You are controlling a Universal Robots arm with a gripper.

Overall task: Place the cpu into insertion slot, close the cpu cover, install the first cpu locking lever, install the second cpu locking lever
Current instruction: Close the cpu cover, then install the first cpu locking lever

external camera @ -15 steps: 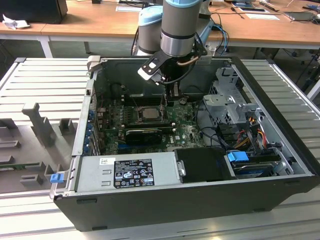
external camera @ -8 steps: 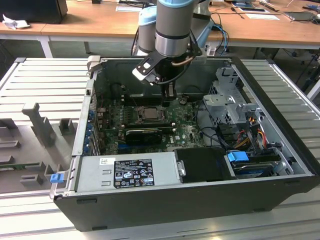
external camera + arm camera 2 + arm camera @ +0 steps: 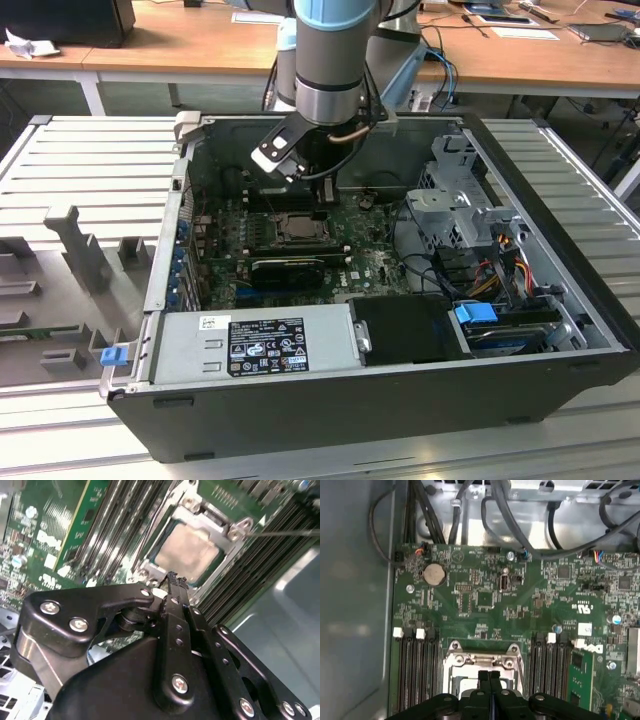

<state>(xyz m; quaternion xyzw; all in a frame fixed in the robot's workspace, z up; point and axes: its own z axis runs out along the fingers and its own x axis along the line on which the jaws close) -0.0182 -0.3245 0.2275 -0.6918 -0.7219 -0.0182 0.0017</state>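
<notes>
On a slatted metal bench (image 3: 100, 160), an open computer case (image 3: 400, 395) holds the chip (image 3: 187, 550) in its socket (image 3: 297, 228), the cover (image 3: 207, 517) apparently shut over it. The gripper (image 3: 172, 577), fingers pressed together, hovers just above. The lever (image 3: 285, 532) step seems to be in hand and calls for a careful push.

The silvery square cpu (image 3: 187, 550) lies flat in the insertion slot (image 3: 270, 231) on the green motherboard (image 3: 520, 615). The cpu cover (image 3: 210, 520) lies closed around it.
</notes>
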